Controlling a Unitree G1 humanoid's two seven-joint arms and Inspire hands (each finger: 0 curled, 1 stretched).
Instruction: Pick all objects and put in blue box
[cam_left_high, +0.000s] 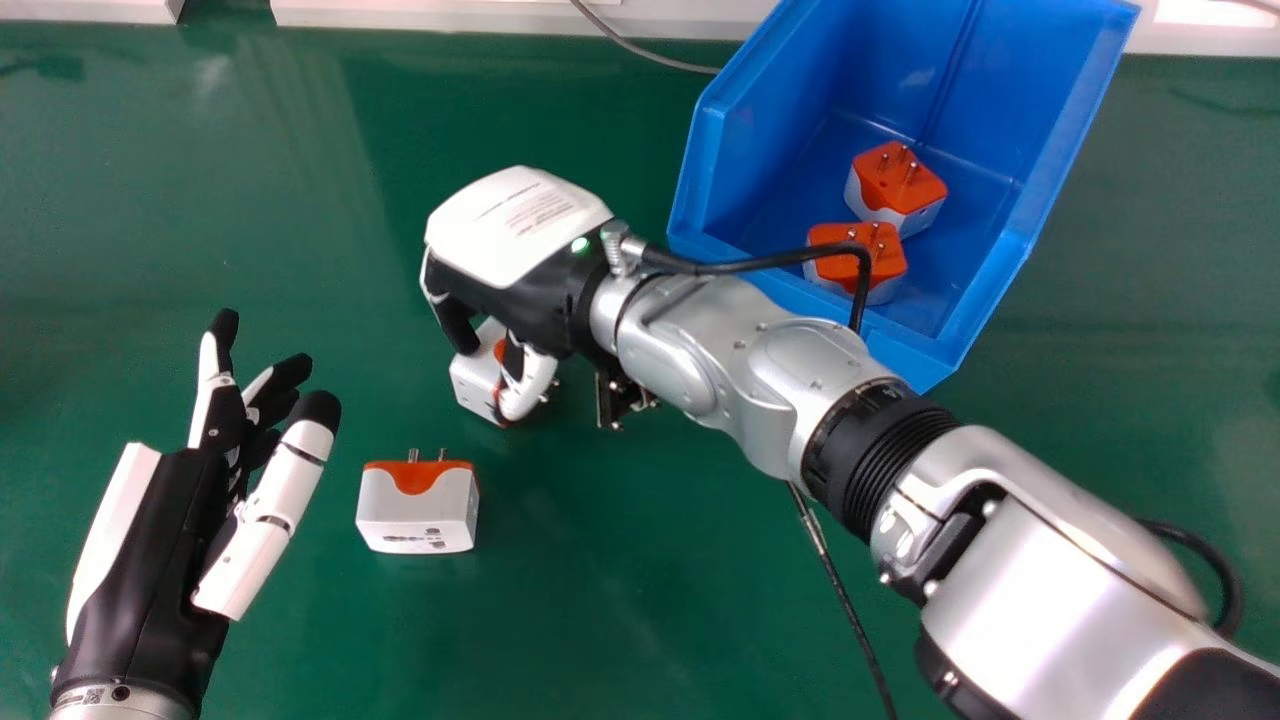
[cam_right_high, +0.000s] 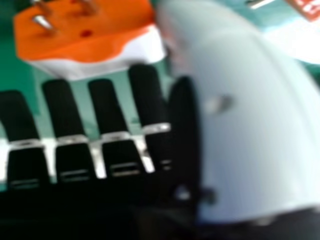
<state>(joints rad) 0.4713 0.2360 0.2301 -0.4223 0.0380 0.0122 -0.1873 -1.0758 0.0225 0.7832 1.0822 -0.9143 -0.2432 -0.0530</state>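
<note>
While one white-and-orange plug adapter (cam_left_high: 470, 382) sits partly hidden beneath your right hand (cam_left_high: 505, 235), you can't tell from these views whether that hand is open or gripping it. Nearer to you, a second adapter (cam_left_high: 418, 510) rests on the green desk (cam_left_high: 640, 610), beside your left hand (cam_left_high: 150, 550), which is open with its fingers extended. Beyond your right forearm (cam_left_high: 780, 370), two more adapters (cam_left_high: 895, 190) lie close together inside the blue box (cam_left_high: 1020, 80), pins upward.
</note>
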